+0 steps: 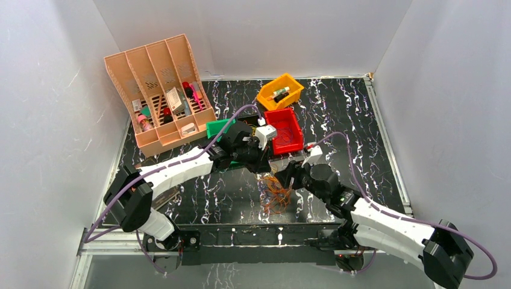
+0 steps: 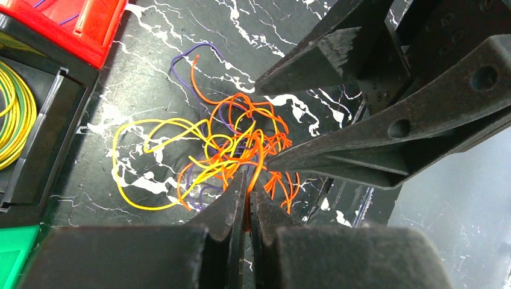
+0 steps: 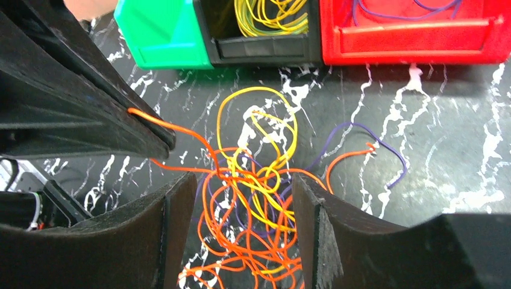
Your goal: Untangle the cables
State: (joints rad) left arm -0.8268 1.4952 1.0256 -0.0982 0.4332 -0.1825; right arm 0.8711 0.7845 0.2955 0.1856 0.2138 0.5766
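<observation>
The cables lie as one tangle of orange, yellow and purple loops on the black marbled table, seen small in the top view as the cables. My left gripper is shut on an orange strand at the tangle's edge. In the right wrist view that strand runs taut from the left gripper down into the heap. My right gripper is open, with one finger on each side of the tangle and nothing gripped. Both grippers meet over the heap in the top view: left gripper, right gripper.
A green bin, a black bin holding yellow-green cables and a red bin holding purple ones stand in a row just beyond the tangle. Farther back are a yellow bin and a peach desk organizer.
</observation>
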